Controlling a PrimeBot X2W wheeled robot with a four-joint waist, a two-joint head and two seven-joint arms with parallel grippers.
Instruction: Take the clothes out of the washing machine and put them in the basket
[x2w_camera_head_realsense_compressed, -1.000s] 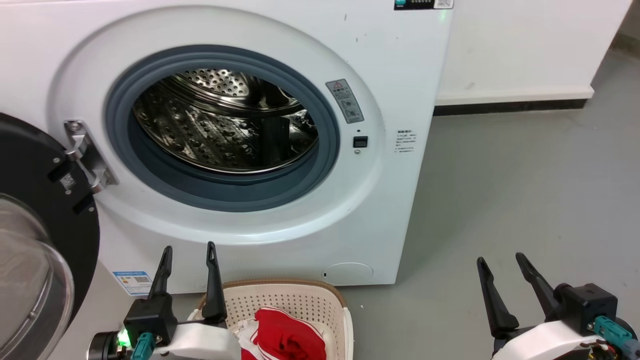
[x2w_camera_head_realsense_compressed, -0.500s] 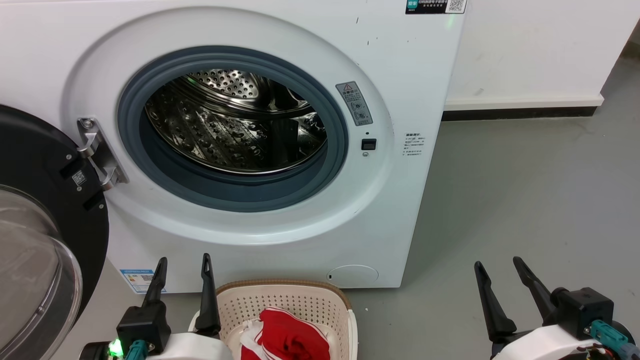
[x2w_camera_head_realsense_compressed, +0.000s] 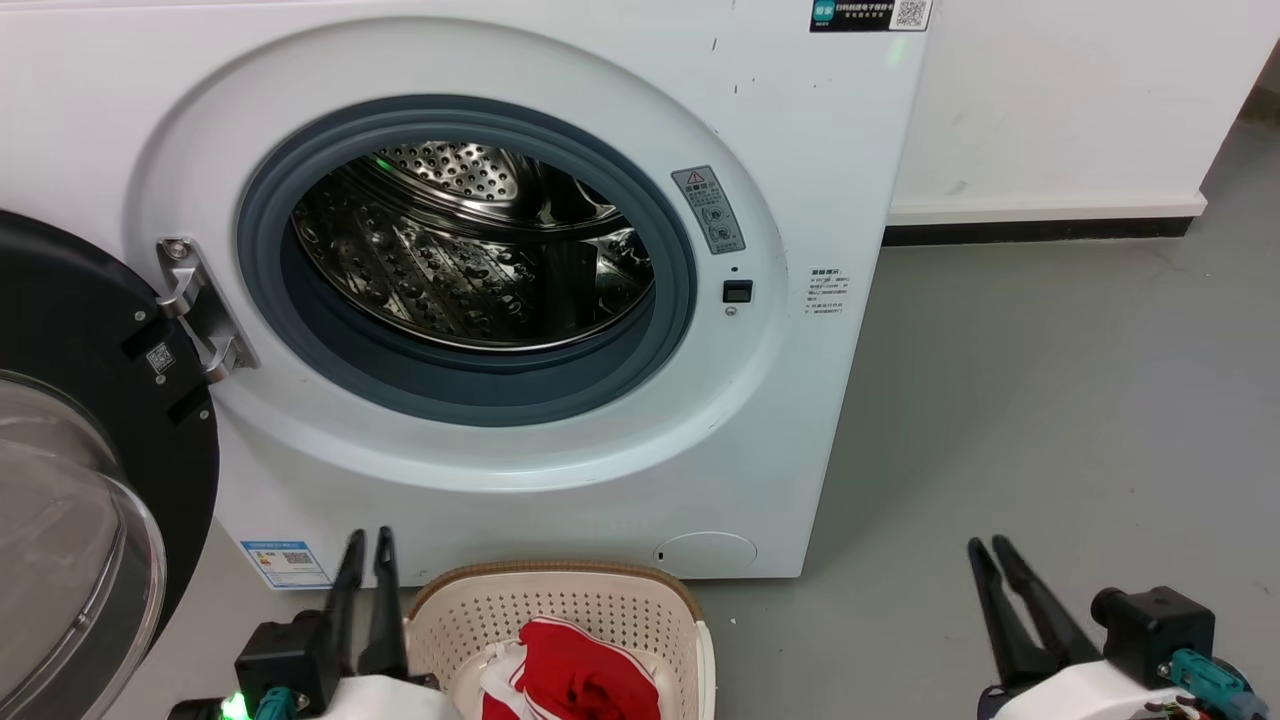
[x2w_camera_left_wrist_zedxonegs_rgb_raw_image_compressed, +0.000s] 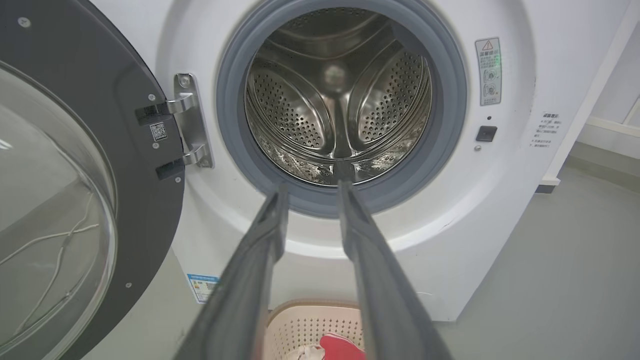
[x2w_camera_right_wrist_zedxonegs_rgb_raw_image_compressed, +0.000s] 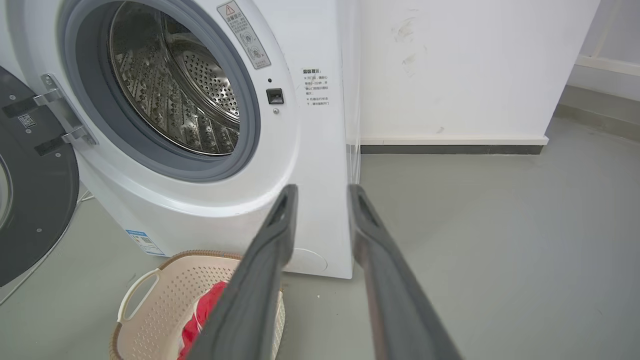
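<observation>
The washing machine (x2w_camera_head_realsense_compressed: 560, 520), a smooth white box, has a round opening ringed in grey rubber, with its perforated steel drum (x2w_camera_head_realsense_compressed: 470, 250) gleaming inside. Its dark, glass-bowled door (x2w_camera_head_realsense_compressed: 90, 330) hangs open on the left. On the matte grey floor (x2w_camera_head_realsense_compressed: 1050, 400), just in front of the machine, sits the cream basket (x2w_camera_head_realsense_compressed: 560, 610), pierced with small holes under a brown woven-look rim. It holds the crumpled red clothes (x2w_camera_head_realsense_compressed: 575, 680) with white trim. The left hand (x2w_camera_head_realsense_compressed: 368, 545) and right hand (x2w_camera_head_realsense_compressed: 987, 550) each show a slim gap between their fingers, gripping nothing.
</observation>
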